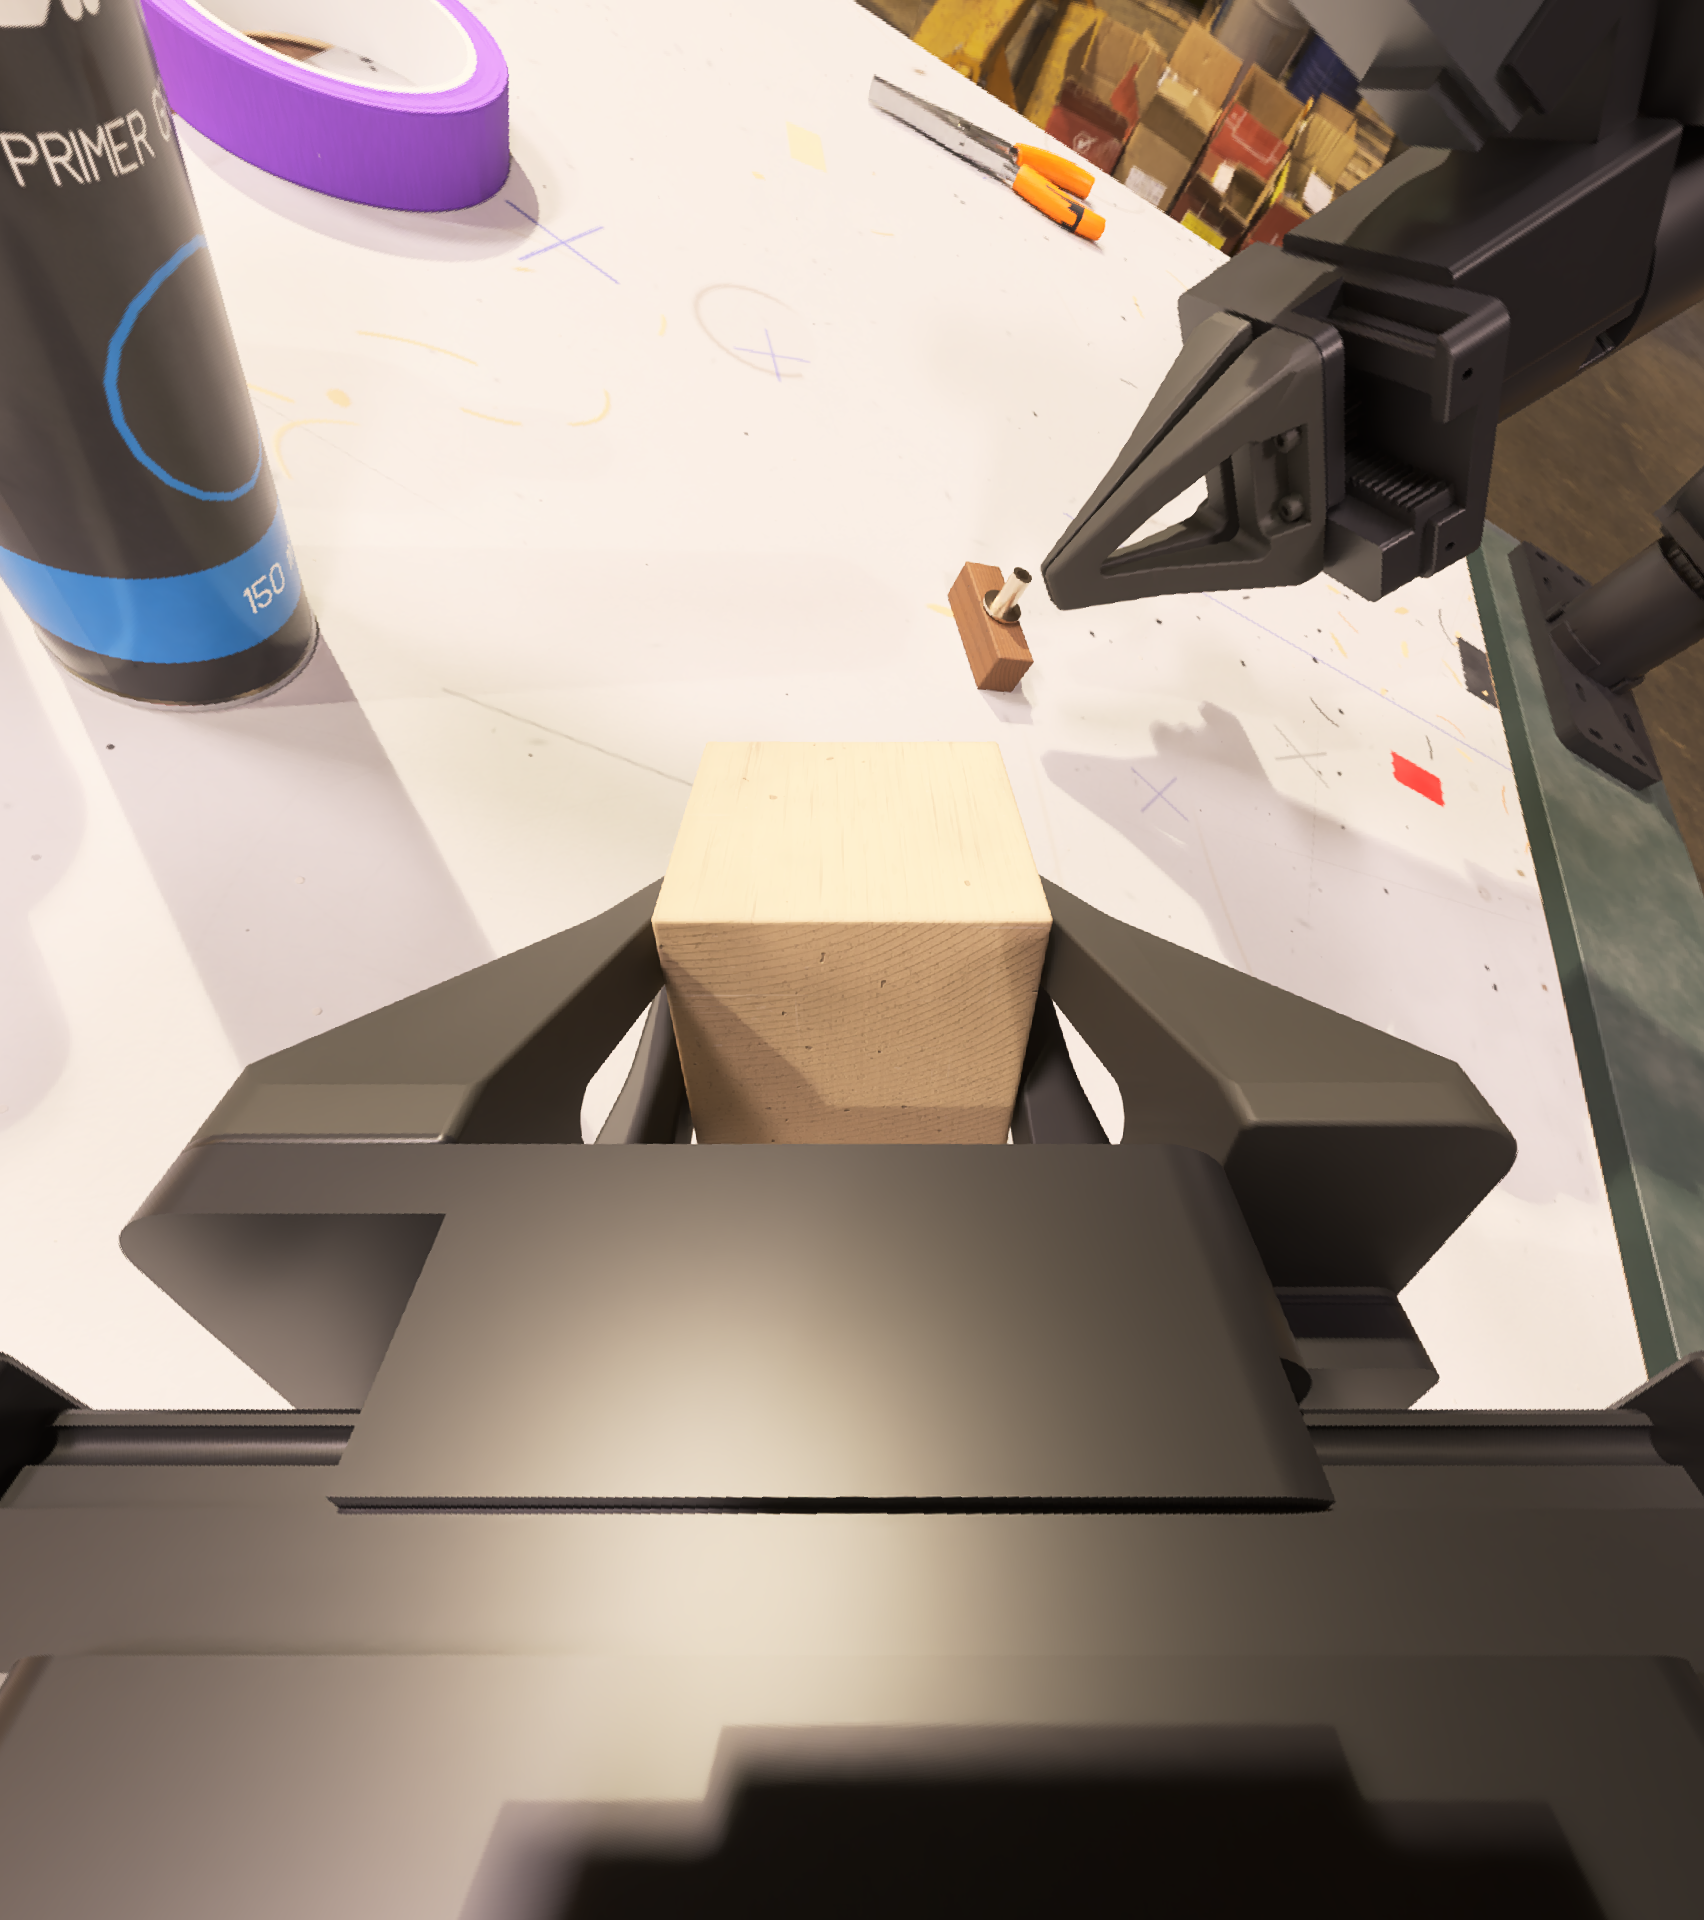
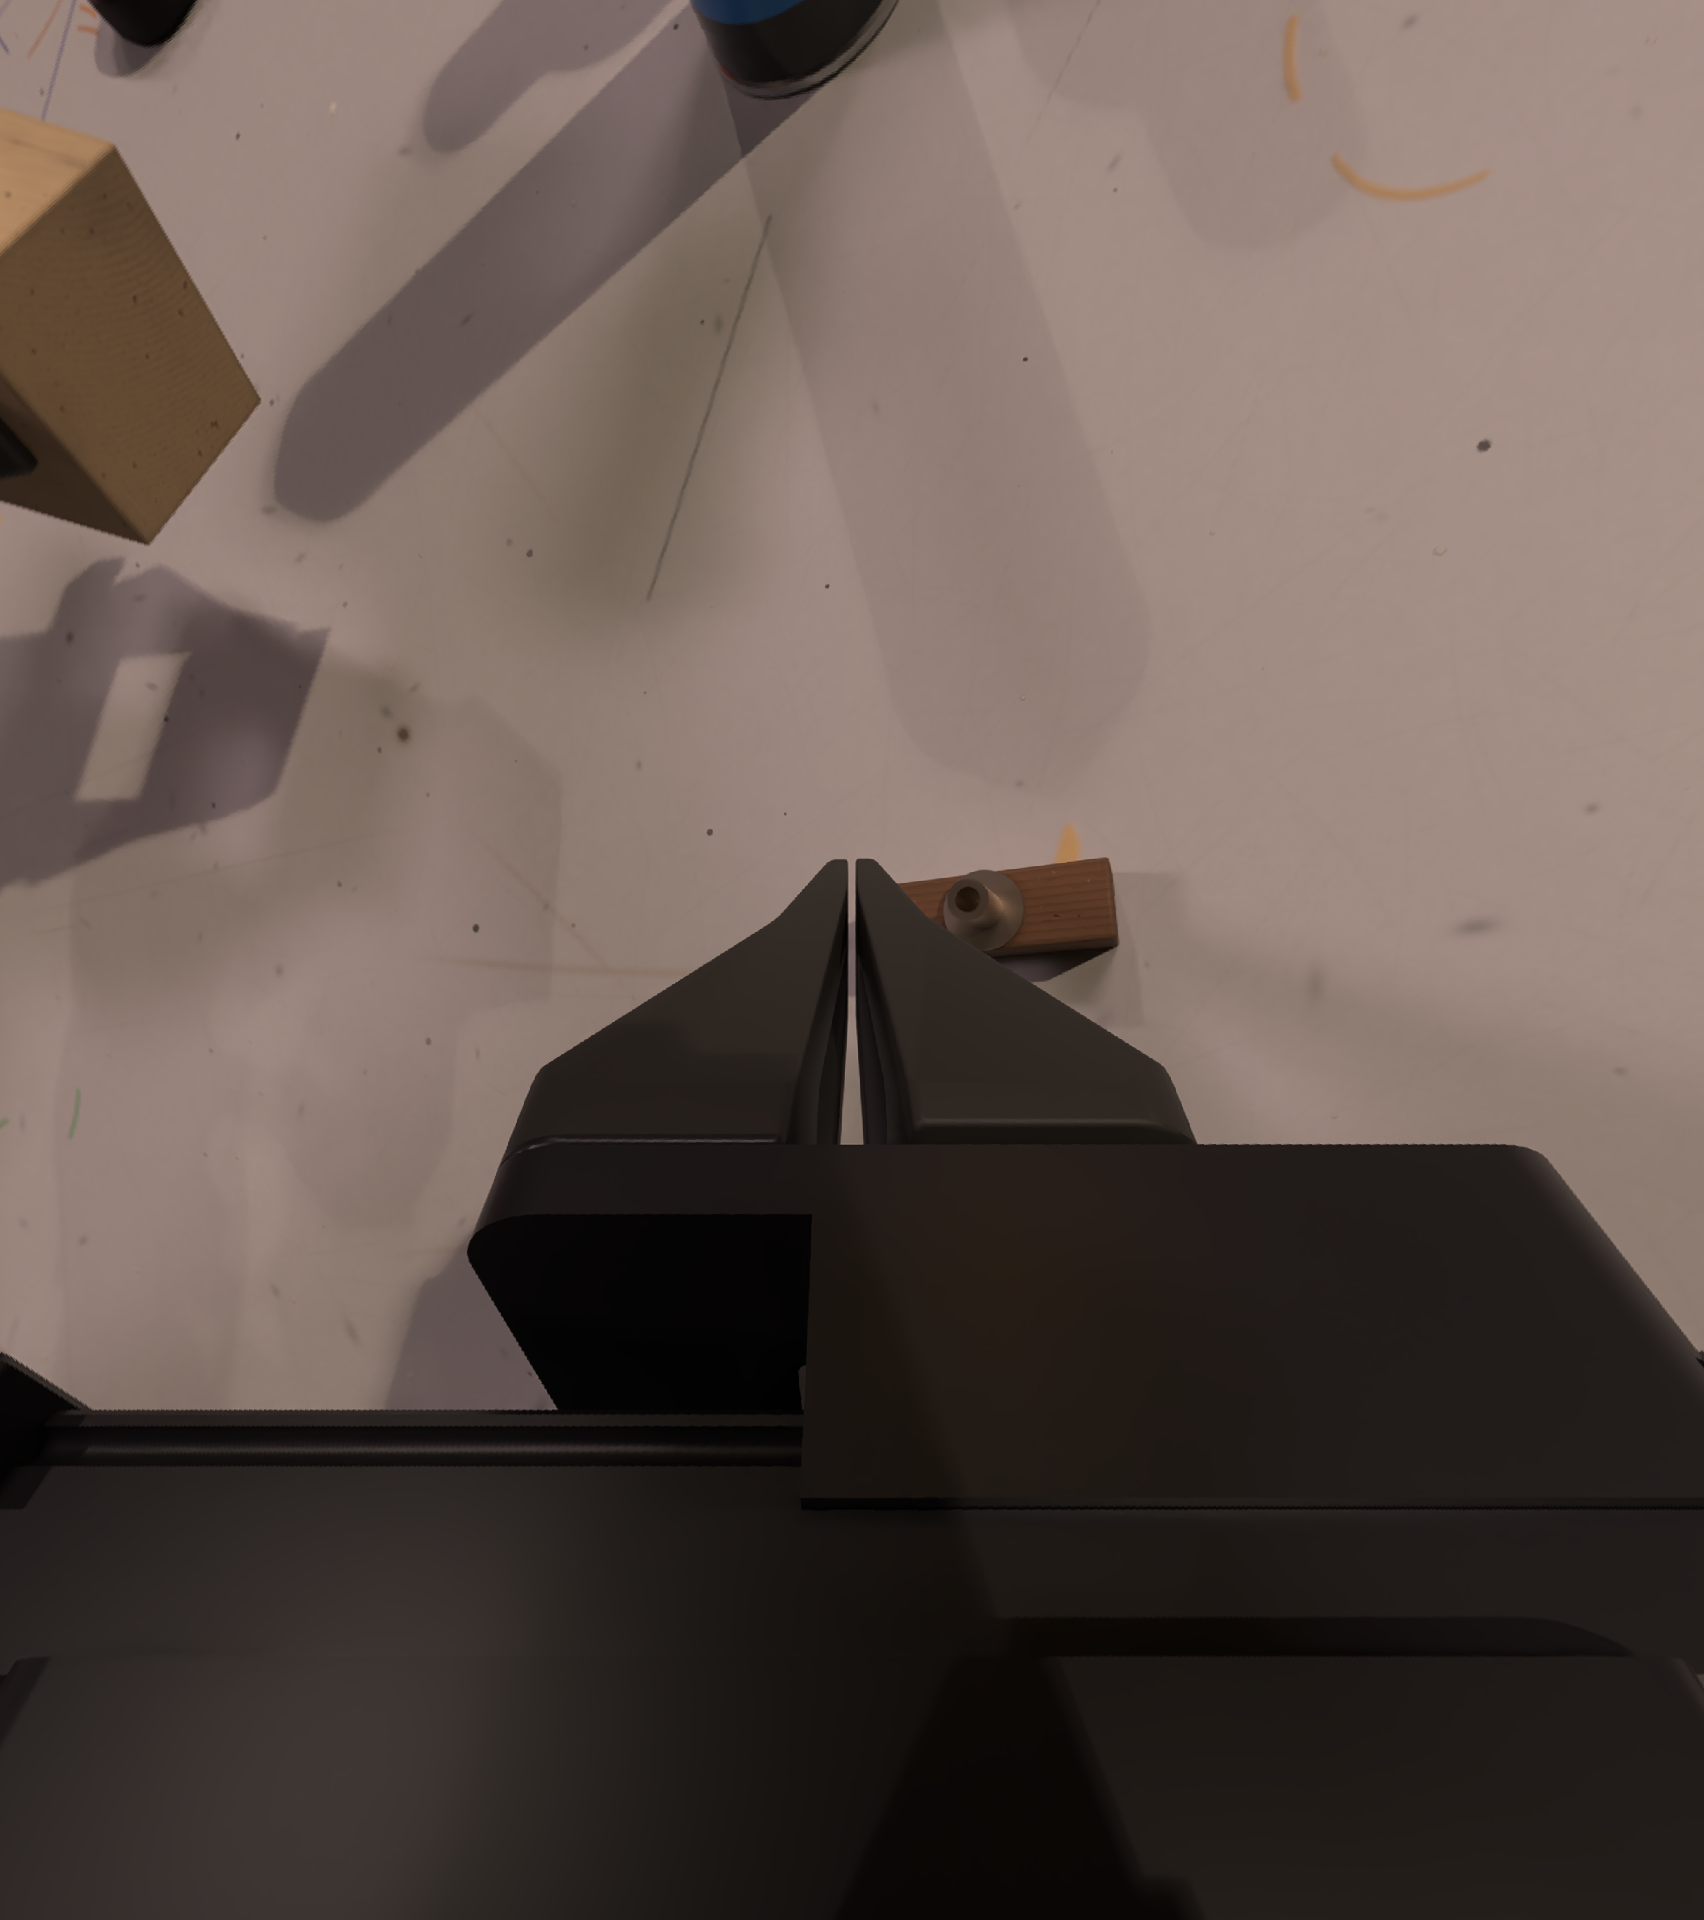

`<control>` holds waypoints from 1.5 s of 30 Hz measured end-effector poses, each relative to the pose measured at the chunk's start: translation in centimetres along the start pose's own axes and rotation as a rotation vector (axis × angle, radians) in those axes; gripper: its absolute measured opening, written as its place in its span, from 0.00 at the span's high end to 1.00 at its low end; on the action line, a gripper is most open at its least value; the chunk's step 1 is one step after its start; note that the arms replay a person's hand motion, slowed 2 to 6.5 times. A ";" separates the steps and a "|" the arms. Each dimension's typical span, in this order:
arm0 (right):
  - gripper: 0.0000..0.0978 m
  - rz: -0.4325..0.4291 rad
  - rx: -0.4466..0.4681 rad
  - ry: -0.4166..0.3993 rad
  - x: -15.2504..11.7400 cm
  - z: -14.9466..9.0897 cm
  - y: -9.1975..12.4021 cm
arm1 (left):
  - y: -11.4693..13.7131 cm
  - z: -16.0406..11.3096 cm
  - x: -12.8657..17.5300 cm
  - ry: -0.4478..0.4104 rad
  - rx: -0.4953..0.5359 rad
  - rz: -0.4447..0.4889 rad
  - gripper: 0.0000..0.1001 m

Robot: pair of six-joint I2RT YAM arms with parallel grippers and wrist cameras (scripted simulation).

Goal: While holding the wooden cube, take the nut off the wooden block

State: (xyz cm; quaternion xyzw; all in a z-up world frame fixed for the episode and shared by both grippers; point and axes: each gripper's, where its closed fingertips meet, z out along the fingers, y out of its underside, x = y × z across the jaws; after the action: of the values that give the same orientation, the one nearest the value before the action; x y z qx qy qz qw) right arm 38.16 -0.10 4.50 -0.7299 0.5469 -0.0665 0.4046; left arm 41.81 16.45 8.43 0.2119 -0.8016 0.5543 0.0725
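Now our left claw (image 1: 853,997) pinches the cube (image 1: 853,935); our right claw (image 2: 850,868), pressed together beside the nut (image 2: 978,902), must spread.

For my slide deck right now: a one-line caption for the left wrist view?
Left gripper holds the wooden cube while the shut right gripper nears the nut on the wooden block.

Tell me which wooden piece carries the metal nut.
The small reddish-brown wooden block, lying on the table, carries the nut. The larger pale wooden cube is bare, gripped by the left end effector.
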 end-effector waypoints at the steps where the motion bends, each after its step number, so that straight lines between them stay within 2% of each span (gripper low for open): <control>1: 0.99 -0.021 0.002 0.003 0.0 -0.2 0.0 | 0.0 0.0 0.0 0.001 0.000 0.000 0.56; 6: 0.95 -0.167 -0.003 0.061 0.7 -1.6 0.0 | 0.2 0.0 0.1 0.003 -0.004 0.002 0.56; 9: 0.93 -0.218 -0.014 0.093 1.1 -2.1 0.2 | 0.2 0.0 0.1 0.002 -0.007 0.003 0.56; 14: 0.92 -0.211 -0.027 0.092 0.9 -1.9 0.7 | 0.4 0.1 0.1 0.003 -0.012 -0.002 0.56; 21: 0.89 -0.186 -0.082 0.109 0.1 -0.4 1.8 | 0.6 0.1 0.1 0.002 -0.017 -0.004 0.56; 27: 0.88 -0.268 -0.073 0.123 -0.4 -0.4 1.1 | 0.6 0.2 0.3 0.007 -0.022 -0.008 0.56; 34: 0.86 -0.368 -0.139 0.186 1.4 -1.1 0.7 | 0.8 0.3 0.3 0.007 -0.032 -0.005 0.56; 41: 0.86 -0.331 -0.211 0.100 2.6 -1.5 0.9 | 0.9 0.3 0.4 0.007 -0.036 -0.007 0.56; 45: 0.86 -0.422 -0.196 0.035 2.3 -1.3 0.5 | 0.9 0.3 0.5 0.006 -0.039 -0.007 0.56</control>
State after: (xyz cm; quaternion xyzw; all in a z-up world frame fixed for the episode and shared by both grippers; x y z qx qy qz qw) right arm 38.01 -2.75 4.22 -0.8627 0.3929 -0.1088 0.2993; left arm 40.98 16.33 7.70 0.2117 -0.8113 0.5389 0.0812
